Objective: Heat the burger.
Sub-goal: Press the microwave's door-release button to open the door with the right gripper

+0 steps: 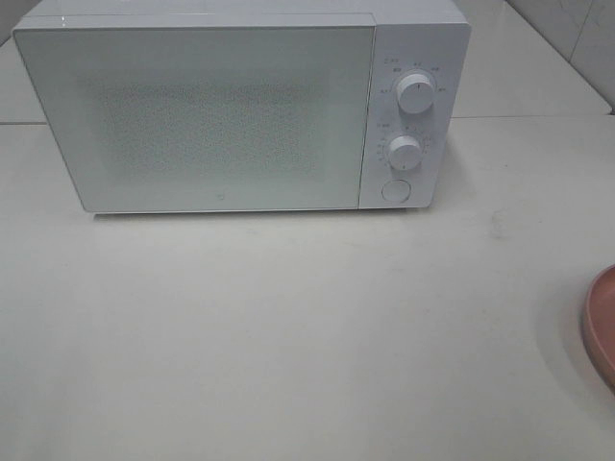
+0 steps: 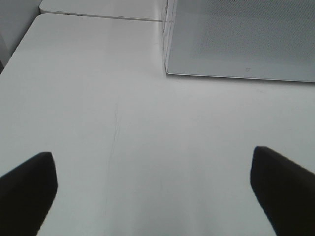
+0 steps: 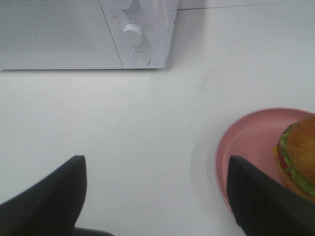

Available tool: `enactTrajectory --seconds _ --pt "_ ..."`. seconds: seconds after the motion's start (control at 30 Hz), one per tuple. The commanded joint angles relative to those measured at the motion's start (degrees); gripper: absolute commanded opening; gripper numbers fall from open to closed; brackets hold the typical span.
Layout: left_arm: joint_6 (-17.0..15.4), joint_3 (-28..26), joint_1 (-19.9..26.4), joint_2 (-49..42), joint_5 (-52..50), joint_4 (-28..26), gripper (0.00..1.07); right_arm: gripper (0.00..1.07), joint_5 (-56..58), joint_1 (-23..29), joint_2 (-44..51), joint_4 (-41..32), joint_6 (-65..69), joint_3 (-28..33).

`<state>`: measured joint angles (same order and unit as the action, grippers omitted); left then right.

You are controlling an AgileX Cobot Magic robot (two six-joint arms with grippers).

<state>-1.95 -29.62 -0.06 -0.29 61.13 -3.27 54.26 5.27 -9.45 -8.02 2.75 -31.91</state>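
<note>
Microwave (image 1: 221, 106) sits toward the back edge of the bench (image 1: 288, 336), door (image 1: 197, 110) shut and frosted, so I can't see inside. The control strip is on its right side: upper knob (image 1: 415, 93), lower knob (image 1: 405, 151), round button (image 1: 395, 190) below them.

Pink plate (image 1: 601, 327) is toward the right edge of the bench, in front and to the right of the microwave, well apart from it. The overhead view only catches a sliver of its rim.

Burger (image 3: 298, 157) is on that plate. I only see it from the right wrist camera, where the frame edge cuts it off. Brown bun on top, green lettuce frill and a red layer under it.

Left claw (image 2: 155, 184) is spread wide over bare bench near the microwave's front left corner, both dark fingers (image 2: 29, 189) apart and gripping nothing.

Right claw (image 3: 157, 196) is also spread, over the bench between the microwave and the plate. One finger overlaps the plate's near rim in the wrist view, and I can't tell whether it touches. It isn't on the burger.
</note>
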Motion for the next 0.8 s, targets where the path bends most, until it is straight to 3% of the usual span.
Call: enactTrajectory --seconds 0.03,0.8 --pt "-0.17 0.06 0.23 -0.92 0.06 -0.40 1.00 0.75 -3.55 -0.29 -2.81 -1.20 -0.57 -0.40" --pt "-0.17 0.06 0.23 -0.92 0.06 -0.40 1.00 0.75 -26.53 -0.29 -23.66 -1.03 -0.63 -0.34"
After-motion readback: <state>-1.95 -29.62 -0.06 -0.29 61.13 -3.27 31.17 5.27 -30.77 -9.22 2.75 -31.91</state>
